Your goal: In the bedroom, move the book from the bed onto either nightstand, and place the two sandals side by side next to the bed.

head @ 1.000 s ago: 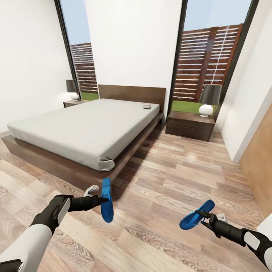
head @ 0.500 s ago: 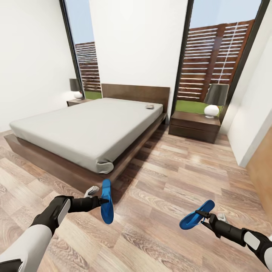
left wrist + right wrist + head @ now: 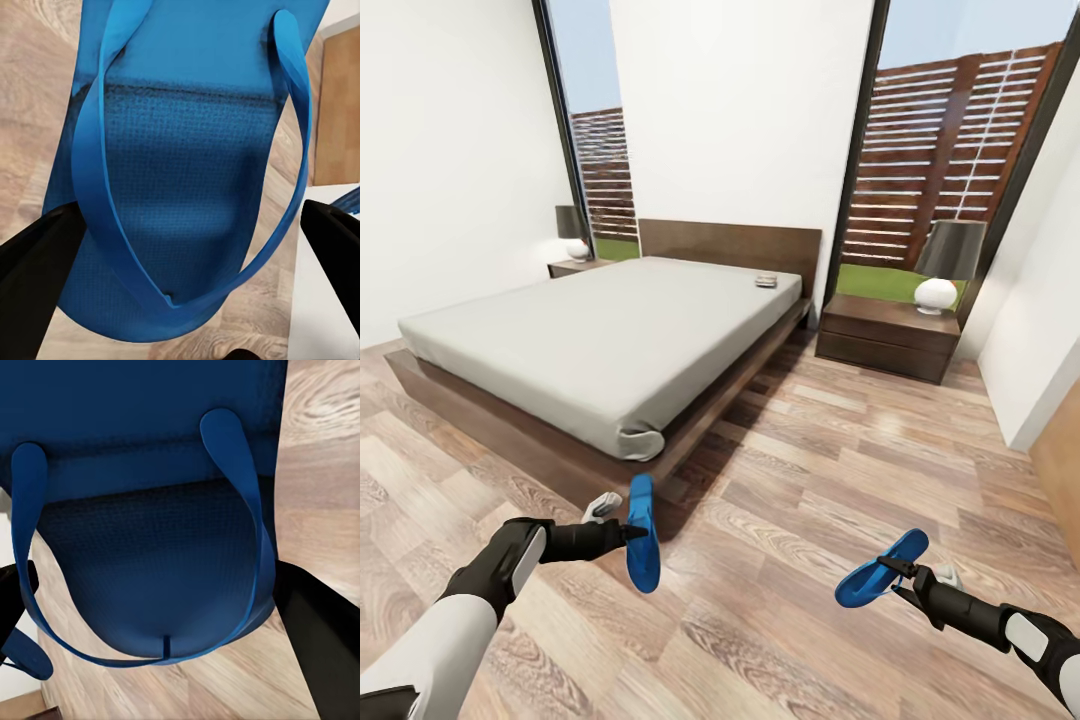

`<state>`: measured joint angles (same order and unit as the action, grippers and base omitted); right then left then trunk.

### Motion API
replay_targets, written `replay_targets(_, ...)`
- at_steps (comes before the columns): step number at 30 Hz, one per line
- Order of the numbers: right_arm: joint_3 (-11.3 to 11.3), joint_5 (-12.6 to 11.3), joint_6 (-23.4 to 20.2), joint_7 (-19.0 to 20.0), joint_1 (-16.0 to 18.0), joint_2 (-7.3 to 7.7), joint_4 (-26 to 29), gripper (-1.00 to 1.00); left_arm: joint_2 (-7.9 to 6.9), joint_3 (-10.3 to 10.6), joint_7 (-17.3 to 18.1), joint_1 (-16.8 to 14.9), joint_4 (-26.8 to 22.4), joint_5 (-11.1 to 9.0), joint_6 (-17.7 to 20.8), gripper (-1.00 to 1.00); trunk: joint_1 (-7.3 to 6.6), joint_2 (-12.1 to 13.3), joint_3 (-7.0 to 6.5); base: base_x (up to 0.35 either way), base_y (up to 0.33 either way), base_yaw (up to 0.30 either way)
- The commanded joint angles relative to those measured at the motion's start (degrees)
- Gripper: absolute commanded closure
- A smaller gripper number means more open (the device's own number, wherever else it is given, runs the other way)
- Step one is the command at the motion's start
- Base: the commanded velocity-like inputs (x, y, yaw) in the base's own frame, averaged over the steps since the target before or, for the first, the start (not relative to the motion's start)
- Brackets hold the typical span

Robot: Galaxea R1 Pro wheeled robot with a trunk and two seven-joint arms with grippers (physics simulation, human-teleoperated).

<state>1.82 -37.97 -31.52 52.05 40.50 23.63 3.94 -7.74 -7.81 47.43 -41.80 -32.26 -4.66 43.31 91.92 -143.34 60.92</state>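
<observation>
I've got each claw pinching one sandal, left claw (image 3: 622, 533) on left sandal (image 3: 642, 532), right claw (image 3: 905, 580) on right sandal (image 3: 880, 582), above the floor (image 3: 780, 520) near the bed (image 3: 600, 340); light, floppy, probably best gripped at the sole edge.

Home bedroom: double bed (image 3: 610, 340), lamp-topped nightstand (image 3: 888, 335), wood floor (image 3: 790, 560), tall windows (image 3: 950, 170).

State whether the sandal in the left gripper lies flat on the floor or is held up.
Held up: the left gripper pinches the sandal on edge above the floor.
</observation>
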Motion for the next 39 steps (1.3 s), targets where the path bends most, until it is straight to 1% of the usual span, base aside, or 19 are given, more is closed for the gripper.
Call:
replay_targets(1,0.2,-0.1,-0.5,0.1,0.0,0.02,0.0,1.0,-0.04,-0.1,-0.1,0.0,0.0,-0.4,0.5,1.0,-0.01,0.0,0.08,0.003,-0.005,0.093)
replay_targets(11,0.2,-0.1,-0.5,0.0,0.0,0.02,0.0,1.0,-0.93,-0.3,0.3,0.0,0.0,-0.3,0.5,1.0,-0.01,0.0,0.3,0.001,-0.001,0.101)
replay_targets(12,0.2,-0.1,-0.5,0.1,0.0,0.02,0.0,1.0,-1.31,-0.3,0.3,0.0,0.0,-0.3,0.5,1.0,-0.01,0.0,0.32,0.0,0.0,0.107)
replay_targets(21,0.2,-0.1,-0.5,0.1,0.0,0.02,0.0,1.0,-3.22,-0.3,0.3,0.2,0.1,-0.4,0.7,1.0,-0.01,0.0,0.52,0.0,0.0,0.107)
replay_targets(23,0.2,-0.1,-0.5,0.1,0.0,0.02,0.0,1.0,-3.71,-0.3,0.8,0.3,0.1,-0.3,0.7,1.0,-0.01,0.0,0.57,0.0,0.0,0.107)
replay_targets(25,0.2,-0.1,-0.5,0.1,0.0,0.03,0.0,1.0,-3.86,-0.3,1.3,0.4,0.2,-0.2,0.7,1.0,-0.01,0.0,0.61,0.0,0.0,0.107)
replay_targets(29,0.2,-0.1,-0.5,0.1,0.0,0.07,0.0,1.0,-4.37,-0.3,3.4,1.4,0.2,0.1,0.7,1.0,-0.01,0.0,0.7,0.0,0.0,0.108)
replay_targets(31,0.2,-0.1,-0.5,0.1,0.0,0.09,0.0,1.0,-5.17,-0.3,5.2,2.0,0.1,0.1,0.7,1.0,-0.01,0.0,0.75,0.0,0.0,0.107)
replay_targets(32,0.1,-0.1,-0.5,0.1,0.0,0.06,0.0,1.0,-5.89,-0.2,6.8,2.2,0.1,0.1,0.7,1.0,-0.01,0.0,0.77,0.0,0.0,0.107)
replay_targets(34,0.1,-0.1,-0.5,0.1,0.0,0.05,0.0,1.0,-6.56,-0.2,8.5,2.5,0.1,0.1,0.7,1.0,-0.01,0.0,0.81,0.0,0.0,0.107)
replay_targets(35,0.1,-0.1,-0.5,0.1,0.0,0.03,0.0,1.0,-7.11,-0.2,10.4,2.7,0.1,0.2,0.6,1.0,-0.01,0.0,0.84,0.0,0.0,0.107)
replay_targets(36,0.1,-0.1,-0.5,0.1,0.0,0.03,0.0,1.0,-7.34,-0.2,11.3,2.9,0.1,0.2,0.6,1.0,-0.01,0.0,0.86,0.0,0.0,0.107)
replay_targets(37,0.1,-0.1,-0.5,0.1,0.0,0.03,0.0,1.0,-7.67,-0.1,12.9,3.0,0.1,0.2,0.6,1.0,-0.01,0.0,0.88,0.0,0.0,0.107)
replay_targets(39,0.2,-0.1,-0.5,0.1,0.0,0.02,0.0,1.0,-7.9,0.0,14.2,3.1,0.1,0.2,0.6,1.0,-0.01,0.0,0.93,0.0,0.0,0.107)
